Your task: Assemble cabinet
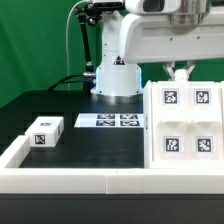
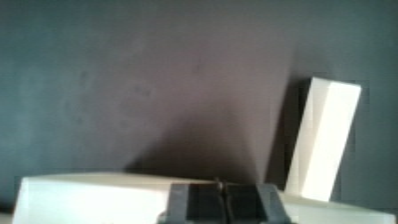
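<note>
near: cabinet body (image 1: 185, 125) on surface (image 1: 100, 150), exterior view's right, four tags showing | small block (image 1: 45, 132) well apart, left | farther: marker board (image 1: 108, 121) | wrist view only: gripper (image 2: 222, 205) pressed together, empty

White matt plastic cabinet body (image 1: 186, 121); dark matt table (image 1: 98, 150).

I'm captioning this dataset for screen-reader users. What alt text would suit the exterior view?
The robot's gripper hangs over a large white cabinet body bearing four marker tags, at the exterior view's right. A smaller white tagged block sits at that view's left on the dark table, with the flat marker board between them.
</note>
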